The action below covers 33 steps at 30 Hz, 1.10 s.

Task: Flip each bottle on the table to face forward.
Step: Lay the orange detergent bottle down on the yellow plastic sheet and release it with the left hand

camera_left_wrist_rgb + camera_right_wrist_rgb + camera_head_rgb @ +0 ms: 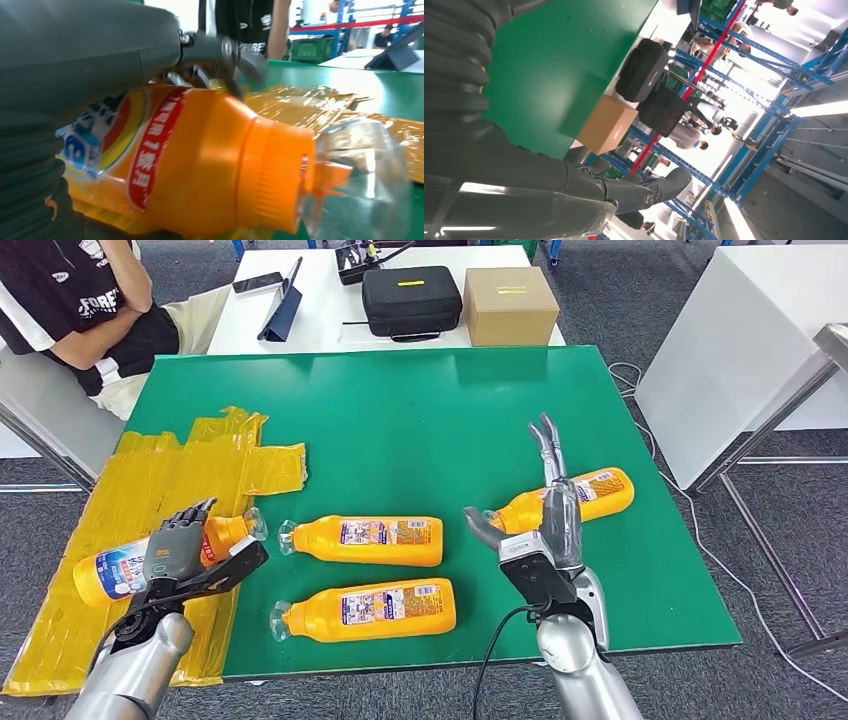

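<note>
With its fingers open over the middle, the left hand [178, 548] is at an orange bottle [120, 568] lying on yellow tape [150, 480] at the green table's [420, 410] left edge. The right hand [545, 510] hovers released, fingers apart, high above the table. Two more bottles [365, 540] [370, 608] lie between the hands.

Orange bottles [372, 540] — clear caps — on green table [430, 420], yellow film [150, 480].

Far-right bottle [590, 495] — neck and cap behind the right hand [545, 515]
</note>
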### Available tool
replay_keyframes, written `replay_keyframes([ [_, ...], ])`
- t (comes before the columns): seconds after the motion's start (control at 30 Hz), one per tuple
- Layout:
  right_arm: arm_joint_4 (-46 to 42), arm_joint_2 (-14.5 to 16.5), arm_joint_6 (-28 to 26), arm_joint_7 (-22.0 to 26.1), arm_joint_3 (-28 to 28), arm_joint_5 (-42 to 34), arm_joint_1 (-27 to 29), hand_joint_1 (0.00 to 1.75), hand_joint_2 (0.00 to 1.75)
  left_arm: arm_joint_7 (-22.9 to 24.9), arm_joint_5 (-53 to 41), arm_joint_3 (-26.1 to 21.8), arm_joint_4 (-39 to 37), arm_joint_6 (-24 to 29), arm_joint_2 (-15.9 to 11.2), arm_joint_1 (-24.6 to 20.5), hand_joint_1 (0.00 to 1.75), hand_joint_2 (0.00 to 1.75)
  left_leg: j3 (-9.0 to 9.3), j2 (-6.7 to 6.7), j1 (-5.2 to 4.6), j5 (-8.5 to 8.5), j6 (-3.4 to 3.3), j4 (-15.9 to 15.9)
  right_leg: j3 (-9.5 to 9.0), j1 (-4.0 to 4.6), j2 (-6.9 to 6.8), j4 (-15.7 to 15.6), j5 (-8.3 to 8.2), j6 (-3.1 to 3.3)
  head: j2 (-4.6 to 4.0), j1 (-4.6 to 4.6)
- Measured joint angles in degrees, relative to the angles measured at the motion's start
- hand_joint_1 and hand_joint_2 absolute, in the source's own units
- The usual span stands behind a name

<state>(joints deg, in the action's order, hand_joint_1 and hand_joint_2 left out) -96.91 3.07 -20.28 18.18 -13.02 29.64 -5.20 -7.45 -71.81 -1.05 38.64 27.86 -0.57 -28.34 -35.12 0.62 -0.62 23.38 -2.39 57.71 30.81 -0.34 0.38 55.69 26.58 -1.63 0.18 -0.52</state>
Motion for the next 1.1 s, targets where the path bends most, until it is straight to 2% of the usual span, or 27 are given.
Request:
replay_keyframes([
  [0.5,1.8,0.0,0.9,0.0,-0.4,-0.9,-0.7,0.0,1.75,-1.4,3.5,-2.5,-0.1,-1.1,0.5,0.5,0.0,1.75,0.04,-0.01,0.0,0.0,0.0,0.0,-0.03,0.0,0.0,0.0,0.0,0.0,-0.01,0.02],
  [0.7,2.3,0.1,1.0,0.0,-0.5,-1.2,-0.8,0.0,1.75,-4.6,8.0,-3.8,0.4,-2.2,0.9,0.7,0.0,1.75,0.05,-0.01,0.0,0.0,0.0,0.0,-0.04,0.01,0.0,0.0,0.0,0.0,0.0,0.02],
  [0.9,3.1,0.2,1.0,0.0,-0.5,-1.2,-0.8,0.0,1.75,-8.3,15.6,-5.4,4.7,-6.9,1.8,2.5,0.0,1.75,0.06,0.0,-0.01,0.0,0.0,0.0,-0.05,0.0,0.0,0.0,0.0,0.0,0.0,0.01],
  [1.03,3.6,0.5,1.1,0.0,-0.4,-0.9,-0.8,0.0,1.75,-8.9,19.7,-5.4,10.8,-12.8,2.5,5.0,0.0,1.75,0.05,0.03,-0.01,0.0,0.0,0.0,-0.04,0.0,-0.01,0.0,0.0,0.0,0.0,0.01],
  [1.1,3.8,0.7,1.2,-0.1,-0.4,-0.7,-0.8,0.0,1.75,-8.8,21.8,-5.1,14.5,-16.5,2.8,6.2,0.0,0.87,0.04,0.06,-0.01,0.0,0.0,0.0,-0.03,-0.01,-0.02,0.0,0.0,0.0,0.01,0.01],
])
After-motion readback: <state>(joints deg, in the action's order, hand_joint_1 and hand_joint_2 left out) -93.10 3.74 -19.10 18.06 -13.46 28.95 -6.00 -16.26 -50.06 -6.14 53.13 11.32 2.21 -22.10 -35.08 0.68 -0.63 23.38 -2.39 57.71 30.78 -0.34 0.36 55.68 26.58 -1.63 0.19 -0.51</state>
